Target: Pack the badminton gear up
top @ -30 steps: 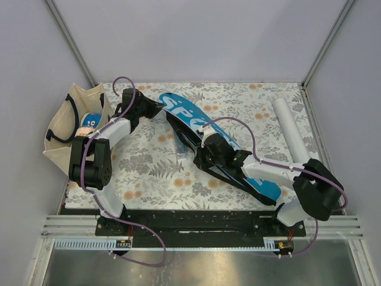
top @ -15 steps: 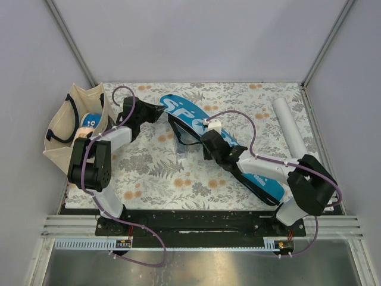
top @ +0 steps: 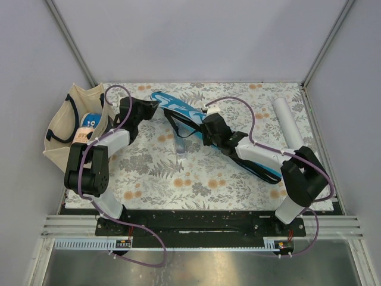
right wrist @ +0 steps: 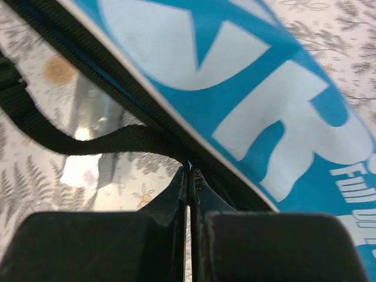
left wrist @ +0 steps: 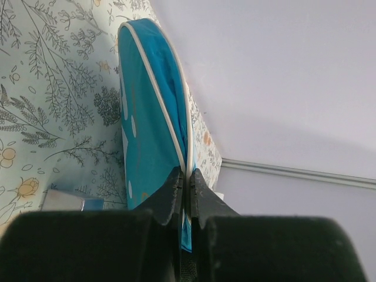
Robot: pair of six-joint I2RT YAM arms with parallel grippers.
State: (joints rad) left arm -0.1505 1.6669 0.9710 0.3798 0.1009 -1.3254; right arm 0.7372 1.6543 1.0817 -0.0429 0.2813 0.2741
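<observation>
Stage: probably closing cover point(top: 172, 104) | left jaws: pinching its rim | right jaws: clenched at zip point(right wrist: 135, 113) | pending: tube point(top: 289, 128) loose on worktop point(top: 149, 173)

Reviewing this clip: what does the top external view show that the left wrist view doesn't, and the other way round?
Only top external: the beige tote bag at the left, the white tube at the right, the whole length of the blue cover, and the right gripper at its black edge near the middle. Only left wrist: a close look at the left gripper, pinched shut on the white-piped rim at the cover's rounded end. Both: the cover and the floral tablecloth.
</observation>
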